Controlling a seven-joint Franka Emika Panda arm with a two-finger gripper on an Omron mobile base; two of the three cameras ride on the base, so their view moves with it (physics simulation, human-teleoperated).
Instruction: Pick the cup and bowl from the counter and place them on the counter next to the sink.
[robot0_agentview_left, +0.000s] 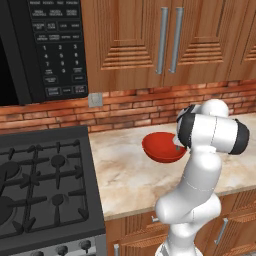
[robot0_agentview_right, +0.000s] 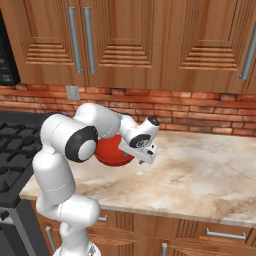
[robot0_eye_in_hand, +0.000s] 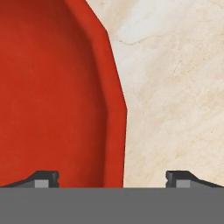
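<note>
The red bowl (robot0_agentview_left: 160, 147) (robot0_agentview_right: 111, 152) sits on the beige counter (robot0_agentview_left: 127, 177) (robot0_agentview_right: 200, 170), just right of the stove. My gripper (robot0_eye_in_hand: 112, 177) (robot0_agentview_right: 142, 158) hangs open right over the bowl's right-hand rim. In the hand view the bowl (robot0_eye_in_hand: 52, 96) spreads across the left half and its rim runs down between my two fingertips. One fingertip is over the bowl's inside and the other over bare counter (robot0_eye_in_hand: 175, 87). Nothing is held. My own arm covers part of the bowl in both base views. The cup and the sink are out of view.
A black gas stove (robot0_agentview_left: 45, 185) (robot0_agentview_right: 10, 145) borders the counter on the left, with a microwave (robot0_agentview_left: 45, 45) above it. A brick backsplash (robot0_agentview_left: 150, 107) and wooden wall cabinets (robot0_agentview_right: 130, 40) stand behind. The counter stretches on to the right of the bowl.
</note>
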